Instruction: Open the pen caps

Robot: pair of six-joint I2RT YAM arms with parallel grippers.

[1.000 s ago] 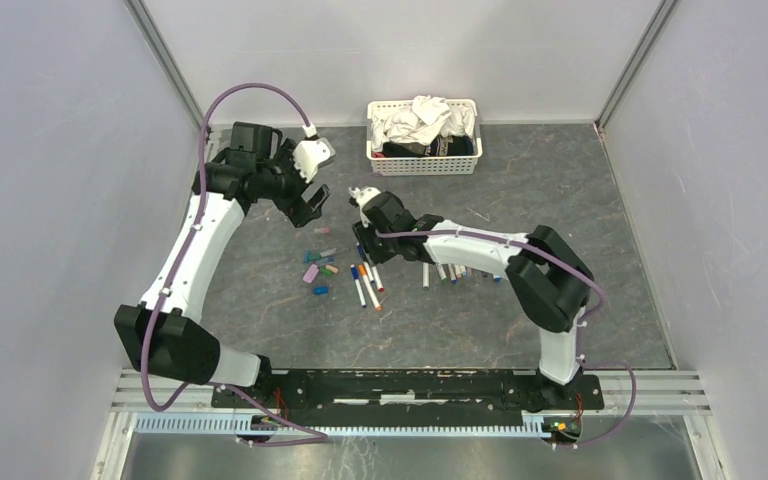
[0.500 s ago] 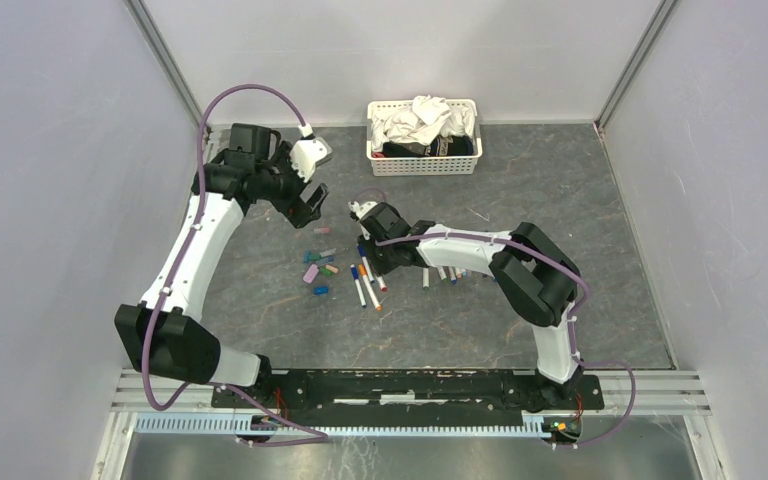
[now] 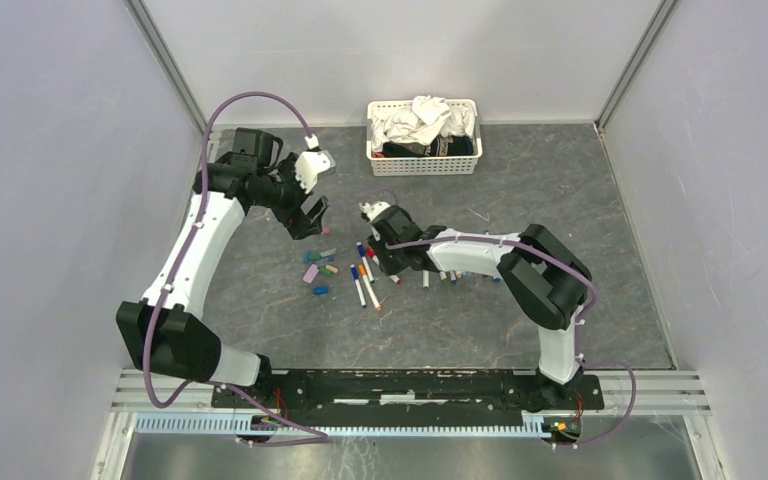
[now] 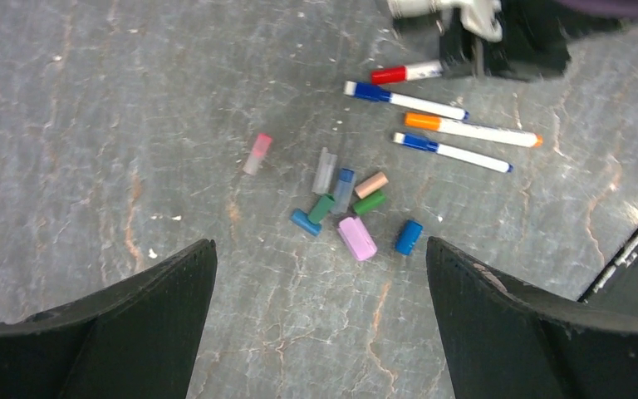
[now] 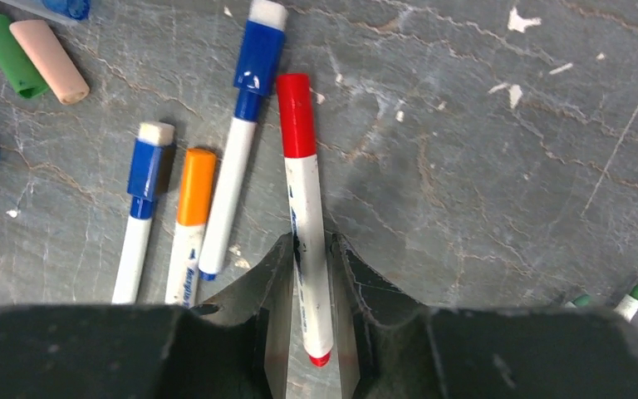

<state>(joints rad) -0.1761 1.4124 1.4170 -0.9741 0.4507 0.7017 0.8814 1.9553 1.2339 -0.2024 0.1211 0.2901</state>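
Grey marbled tabletop (image 3: 480, 320) carries the work. Check your right gripper (image 5: 311, 258): its fingers flank the white barrel of the red-capped pen (image 5: 306, 191) and appear to clamp it, cap still on. Farther left, loose pen caps (image 4: 349, 208) lie clustered. Your left gripper (image 4: 317, 249) hangs above them, spread wide and holding nothing.

Glossy plastic pen (image 5: 307, 216); matt, veined stone-look table (image 5: 498, 150).
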